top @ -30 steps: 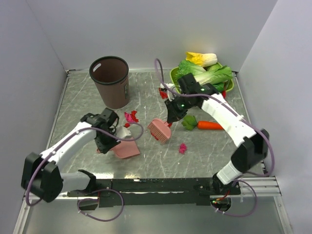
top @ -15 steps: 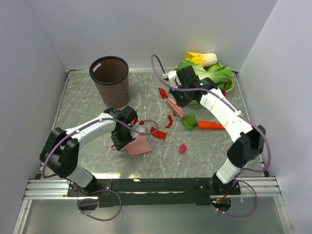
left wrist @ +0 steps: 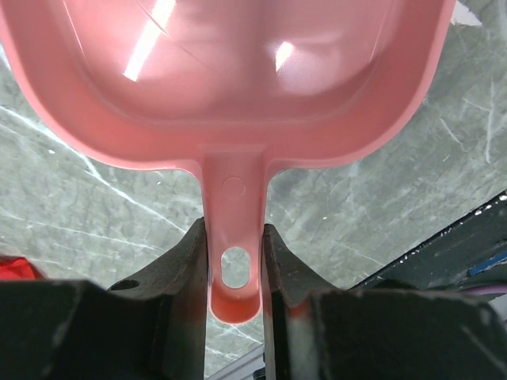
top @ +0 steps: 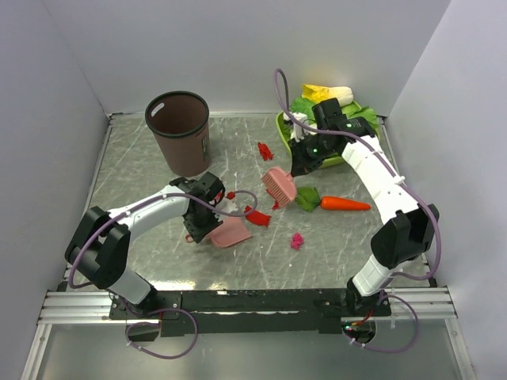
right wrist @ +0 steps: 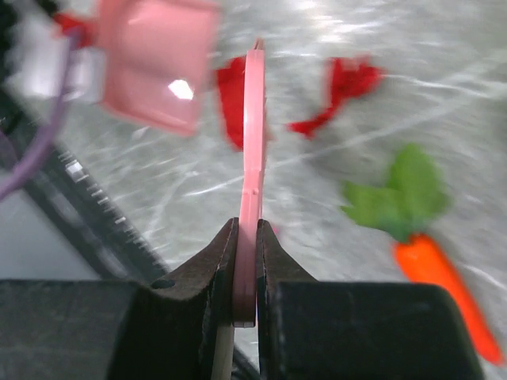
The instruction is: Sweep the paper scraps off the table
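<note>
My left gripper [top: 204, 229] is shut on the handle of the pink dustpan [top: 230, 235], which lies flat on the grey table [top: 135, 178]. In the left wrist view the handle [left wrist: 234, 261] sits between my fingers. My right gripper [top: 298, 161] is shut on a pink brush [top: 279, 184], held over the table's middle and seen edge-on in the right wrist view [right wrist: 253, 142]. Red paper scraps lie near the dustpan's mouth [top: 255, 215], under the brush [top: 276, 203], and further back [top: 264, 150]. A magenta scrap [top: 297, 241] lies alone nearer the front.
A brown bin [top: 179, 131] stands at the back left. A green bowl of cabbage [top: 337, 119] sits at the back right. An orange carrot [top: 344, 203] with green leaves [top: 307, 198] lies right of the brush. A black rail [top: 261, 301] runs along the near edge.
The brush was lifted from near the dustpan toward the back right. The dustpan slid right. Red scraps now lie spread between them.
</note>
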Controlling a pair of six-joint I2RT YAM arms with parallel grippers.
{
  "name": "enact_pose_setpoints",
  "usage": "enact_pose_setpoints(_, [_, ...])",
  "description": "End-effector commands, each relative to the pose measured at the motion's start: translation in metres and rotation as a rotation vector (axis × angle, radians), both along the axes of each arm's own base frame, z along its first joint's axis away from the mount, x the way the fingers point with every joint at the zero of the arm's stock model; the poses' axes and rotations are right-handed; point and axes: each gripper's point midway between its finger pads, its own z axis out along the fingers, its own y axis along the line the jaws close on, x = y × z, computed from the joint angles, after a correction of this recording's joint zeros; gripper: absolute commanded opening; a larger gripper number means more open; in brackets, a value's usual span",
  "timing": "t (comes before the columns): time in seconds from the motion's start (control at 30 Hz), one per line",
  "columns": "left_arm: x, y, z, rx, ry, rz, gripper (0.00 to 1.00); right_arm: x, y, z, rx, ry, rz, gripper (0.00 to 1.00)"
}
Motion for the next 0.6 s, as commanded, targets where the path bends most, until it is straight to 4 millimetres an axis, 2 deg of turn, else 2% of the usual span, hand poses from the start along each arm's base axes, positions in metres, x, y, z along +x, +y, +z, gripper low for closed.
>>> enact_pose_setpoints(0.0, [-0.001,-0.005,-0.001,-0.034,-0.014,-0.006,0.01,0.033,-0.021,0.047,-0.053,-0.281,-0.106,0.0])
enact_pose_setpoints(0.03, [0.002,-0.007,-0.003,-0.038,-0.024,-0.006,0.1,0.04,-0.028,0.048,-0.089,-0.296,-0.145,0.0])
enact_pose_setpoints(0.1, [0.003,-0.009,-0.007,-0.043,-0.025,-0.013,0.15,0.047,-0.029,0.044,-0.107,-0.289,-0.177,0.0])
enact_pose_setpoints(0.27, [0.019,-0.02,-0.011,-0.088,-0.101,-0.029,0.3,0.042,-0.029,0.036,-0.104,-0.259,-0.176,0.0])
enact_pose_setpoints(0.3, [0.019,-0.022,-0.012,-0.097,-0.099,-0.031,0.4,0.042,-0.028,0.036,-0.104,-0.261,-0.176,0.0])
enact_pose_setpoints(0.5, [0.017,-0.023,-0.018,-0.118,-0.109,-0.026,0.64,0.041,-0.035,0.029,-0.126,-0.251,-0.2,0.0])
enact_pose_setpoints(0.57, [0.013,-0.019,-0.022,-0.109,-0.104,-0.015,0.65,0.041,-0.035,0.026,-0.136,-0.256,-0.201,0.0])
